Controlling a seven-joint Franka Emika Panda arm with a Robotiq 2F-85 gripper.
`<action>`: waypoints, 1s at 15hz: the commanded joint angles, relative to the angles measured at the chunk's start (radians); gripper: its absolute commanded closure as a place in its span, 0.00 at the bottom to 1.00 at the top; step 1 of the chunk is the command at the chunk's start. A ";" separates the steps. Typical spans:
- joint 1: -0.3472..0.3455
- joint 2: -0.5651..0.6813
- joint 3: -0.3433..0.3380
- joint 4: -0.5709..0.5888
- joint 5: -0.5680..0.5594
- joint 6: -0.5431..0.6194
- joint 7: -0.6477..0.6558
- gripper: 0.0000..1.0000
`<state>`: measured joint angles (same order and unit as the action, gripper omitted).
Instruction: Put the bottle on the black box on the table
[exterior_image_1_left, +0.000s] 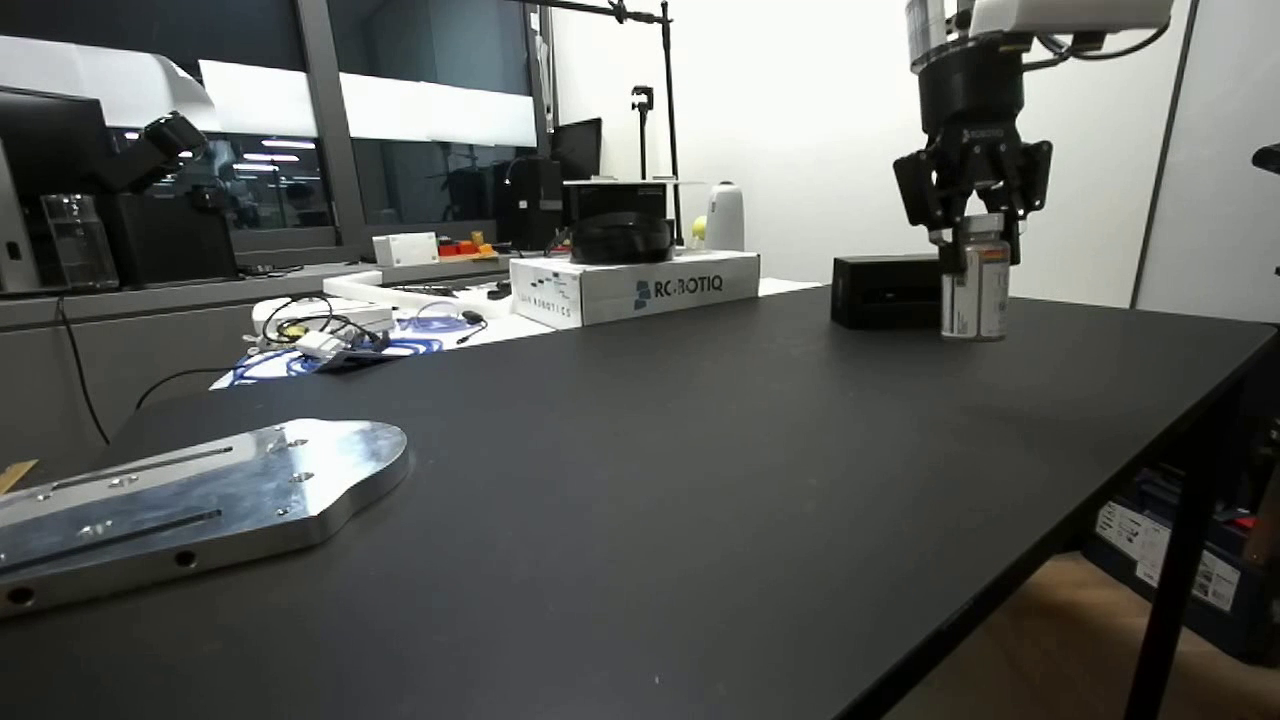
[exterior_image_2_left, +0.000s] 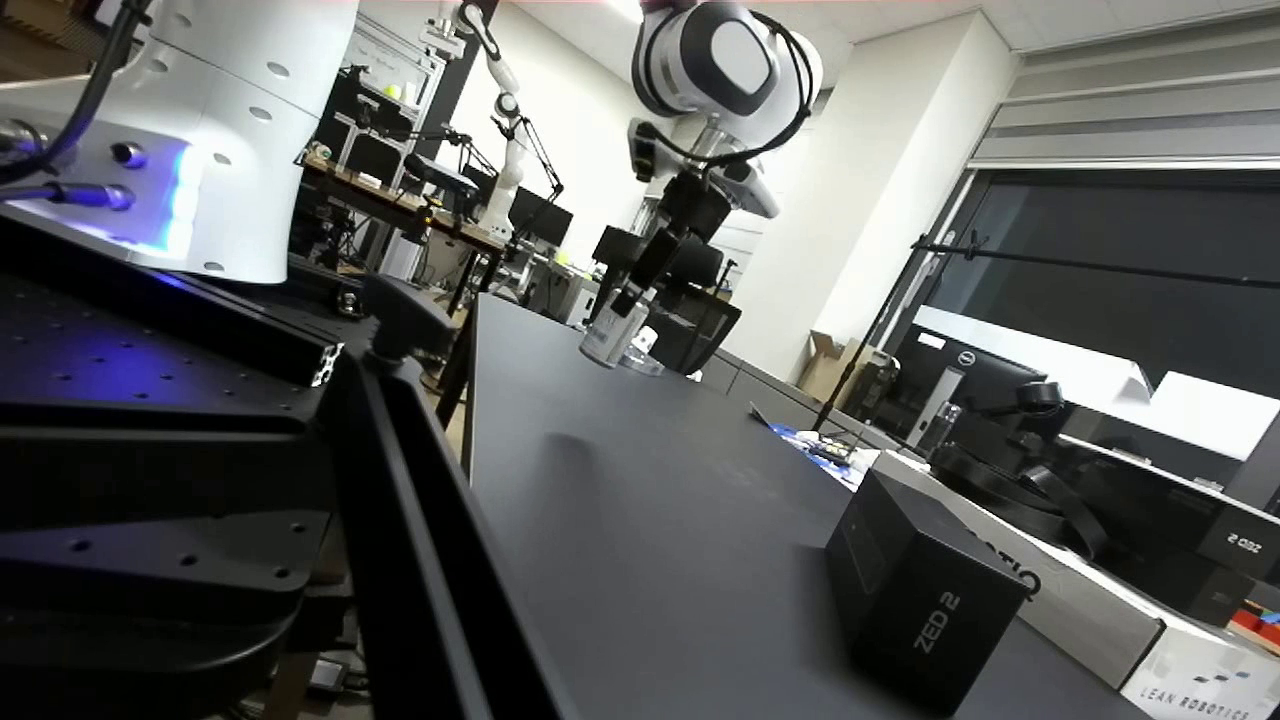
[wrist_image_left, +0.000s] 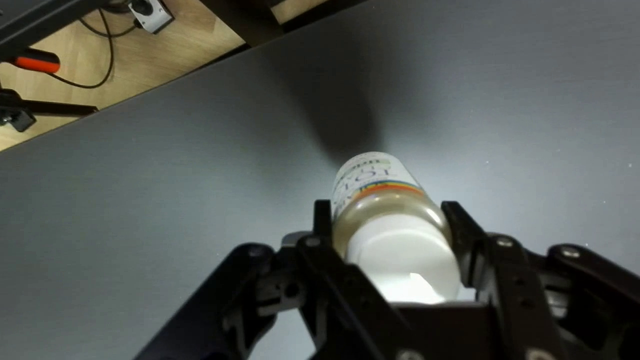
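nearest in an exterior view, we register a slotted silver metal plate (exterior_image_1_left: 215, 490) lying flat on the matte black tabletop (exterior_image_1_left: 640, 500).

farther along, well apart from the plate, we locate the bottle (exterior_image_1_left: 975, 300), white-capped, upright and suspended clear of the tabletop. we read the tool (exterior_image_1_left: 982, 250) as grasping the bottle: both jaws bear on opposite sides of its upper half. in the wrist view we verify the same contact; there the bottle presents a pale, printed, rainbow-striped body. in an exterior view, a shadow (exterior_image_2_left: 572, 455) falls on the tabletop, apart from the base of the bottle.

behind the bottle, we find the black box (exterior_image_1_left: 880, 295), resting on the tabletop and partly covered by the bottle along this line of sight. in an exterior view the black box (exterior_image_2_left: 925, 590) bears the marking "zed 2" on its end face and stands well apart from the bottle.

past the tabletop edge, we identify a long white carton (exterior_image_1_left: 655, 295) lettered "robotiq" and, near it, a tangle of cables (exterior_image_1_left: 320, 335). beyond these stands a black monitor (exterior_image_1_left: 577, 150). at the rear, we note dark window panes (exterior_image_1_left: 440, 50) and, beside them, a white wall (exterior_image_1_left: 790, 110).
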<state>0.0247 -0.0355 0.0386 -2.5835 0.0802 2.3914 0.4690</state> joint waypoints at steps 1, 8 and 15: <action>0.004 0.065 0.001 -0.028 0.015 0.147 0.012 0.69; 0.031 0.174 -0.014 -0.046 0.001 0.342 0.032 0.69; 0.048 0.049 0.001 -0.063 0.050 0.266 0.016 0.00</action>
<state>0.0595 0.1139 0.0376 -2.6189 0.1003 2.7090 0.4728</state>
